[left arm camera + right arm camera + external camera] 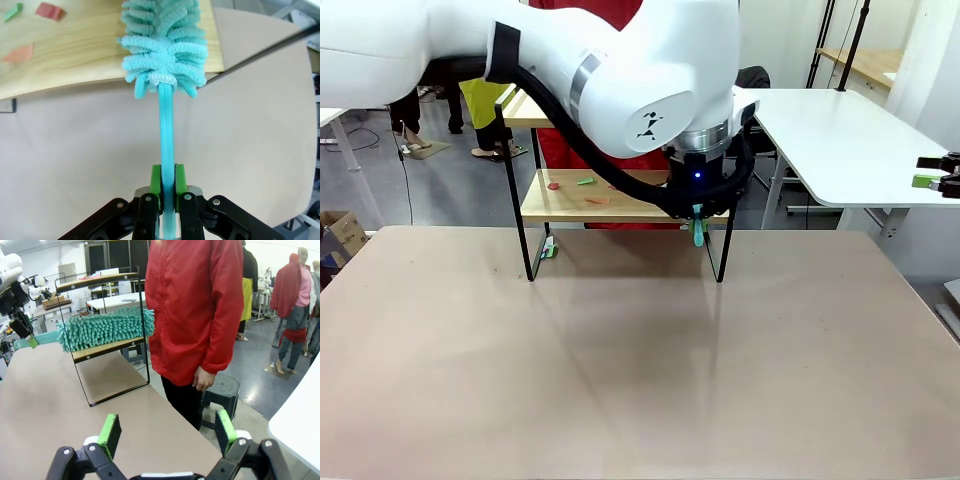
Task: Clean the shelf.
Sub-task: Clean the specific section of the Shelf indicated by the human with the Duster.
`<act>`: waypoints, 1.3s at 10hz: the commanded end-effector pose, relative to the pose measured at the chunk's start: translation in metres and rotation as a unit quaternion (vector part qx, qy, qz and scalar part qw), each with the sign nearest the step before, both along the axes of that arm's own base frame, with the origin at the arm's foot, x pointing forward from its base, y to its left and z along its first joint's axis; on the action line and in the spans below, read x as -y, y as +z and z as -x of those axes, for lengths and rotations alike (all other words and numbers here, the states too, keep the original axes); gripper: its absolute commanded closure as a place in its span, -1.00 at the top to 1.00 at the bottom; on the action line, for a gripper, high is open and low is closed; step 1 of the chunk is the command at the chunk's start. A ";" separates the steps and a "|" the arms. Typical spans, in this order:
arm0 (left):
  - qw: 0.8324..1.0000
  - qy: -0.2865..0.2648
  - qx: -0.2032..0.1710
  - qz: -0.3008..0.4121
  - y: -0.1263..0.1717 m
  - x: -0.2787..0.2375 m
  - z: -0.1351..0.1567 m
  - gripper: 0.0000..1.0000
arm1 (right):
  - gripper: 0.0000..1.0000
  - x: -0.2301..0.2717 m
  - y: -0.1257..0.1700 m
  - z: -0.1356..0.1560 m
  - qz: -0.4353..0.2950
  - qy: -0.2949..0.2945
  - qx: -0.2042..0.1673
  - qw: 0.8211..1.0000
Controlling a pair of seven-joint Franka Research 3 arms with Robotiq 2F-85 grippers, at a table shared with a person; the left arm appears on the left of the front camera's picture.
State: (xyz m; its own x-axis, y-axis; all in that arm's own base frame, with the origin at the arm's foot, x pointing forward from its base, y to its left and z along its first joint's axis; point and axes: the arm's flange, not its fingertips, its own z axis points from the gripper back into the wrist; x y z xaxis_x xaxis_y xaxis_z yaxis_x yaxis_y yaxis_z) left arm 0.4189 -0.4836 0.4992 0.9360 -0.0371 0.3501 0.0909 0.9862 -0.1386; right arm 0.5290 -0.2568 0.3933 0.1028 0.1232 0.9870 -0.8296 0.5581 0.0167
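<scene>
Now sweeping lower board of the shelf [75, 65] with duster [165, 45] clenched in left claw [167, 176]; right claw [167, 432] released. Next: push toward scraps [49, 10].

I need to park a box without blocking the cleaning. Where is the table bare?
The beige tabletop is bare everywhere in front of the black-framed two-tier wooden shelf. Its lower board is crowded: red and green paper scraps on the left half, the fluffy teal duster at the right end.

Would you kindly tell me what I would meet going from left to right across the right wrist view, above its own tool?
left tool → teal duster → person in red jacket → white table
</scene>
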 end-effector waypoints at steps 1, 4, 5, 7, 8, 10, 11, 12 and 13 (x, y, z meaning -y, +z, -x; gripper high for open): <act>1.000 0.022 -0.015 -0.002 0.001 -0.033 0.006 -0.74 | 1.00 -0.004 0.007 -0.001 0.006 -0.005 -0.006 1.000; 0.998 0.043 -0.040 -0.007 -0.003 -0.069 0.002 -0.74 | 1.00 -0.004 0.007 -0.001 0.006 -0.005 -0.006 1.000; 0.998 0.053 -0.045 -0.010 -0.003 -0.084 0.002 -0.74 | 1.00 -0.004 0.007 -0.001 0.006 -0.005 -0.006 1.000; 0.996 0.065 -0.050 -0.025 -0.004 -0.111 0.002 -0.74 | 1.00 -0.004 0.007 -0.001 0.006 -0.005 -0.006 1.000; 0.996 0.073 -0.051 -0.032 -0.005 -0.125 0.001 -0.74 | 1.00 -0.004 0.007 -0.001 0.006 -0.005 -0.006 1.000; 0.994 0.085 -0.051 -0.045 -0.004 -0.151 0.001 -0.74 | 1.00 -0.004 0.007 -0.001 0.006 -0.005 -0.006 1.000; 0.993 0.091 -0.052 -0.057 -0.003 -0.163 0.002 -0.74 | 1.00 -0.004 0.007 -0.001 0.006 -0.005 -0.006 1.000; 0.993 0.083 -0.053 -0.067 -0.001 -0.175 0.003 -0.74 | 1.00 -0.004 0.007 -0.001 0.006 -0.005 -0.006 1.000; 0.991 0.094 -0.053 -0.081 0.001 -0.189 0.004 -0.74 | 1.00 -0.004 0.007 -0.001 0.006 -0.005 -0.006 1.000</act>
